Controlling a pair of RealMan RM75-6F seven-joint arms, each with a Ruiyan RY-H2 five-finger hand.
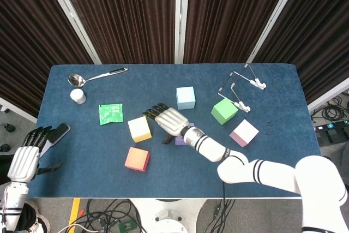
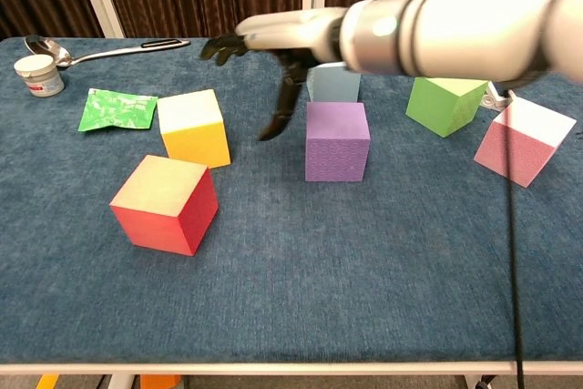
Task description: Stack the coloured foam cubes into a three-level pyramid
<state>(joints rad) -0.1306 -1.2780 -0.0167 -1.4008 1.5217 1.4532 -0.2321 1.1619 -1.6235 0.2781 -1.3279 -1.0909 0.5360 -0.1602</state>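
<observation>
Right robot hand (image 2: 273, 52): open, holding nothing, fingers spread above the desk (image 1: 272, 85) between the yellow cube (image 1: 139, 129) and the purple cube (image 2: 337, 140).
Left robot hand (image 1: 27, 156): empty, fingers loosely apart, off the desk's edge at about 8 o'clock.
Cubes: all six lie singly on the desk, none stacked. Yellow and red cube (image 1: 137, 159) sit at 8 o'clock of centre, purple near centre, light-blue cube (image 1: 185, 97) just at 12 o'clock of purple, green cube (image 1: 224, 111) at 3 o'clock, pink cube (image 2: 524, 141) at 4 o'clock.
Risk, knock: the downward thumb hangs close to purple's side; a sideways sweep could shove it askew.
Risk, grasp: foam probably yields, so a hard squeeze may skew a cube on release.
Risk, base: cubes lie well apart; a base row with gaps would likely tip upper levels.
Risk, forearm: reaching toward yellow, the right arm passes over purple and could drag it.
</observation>
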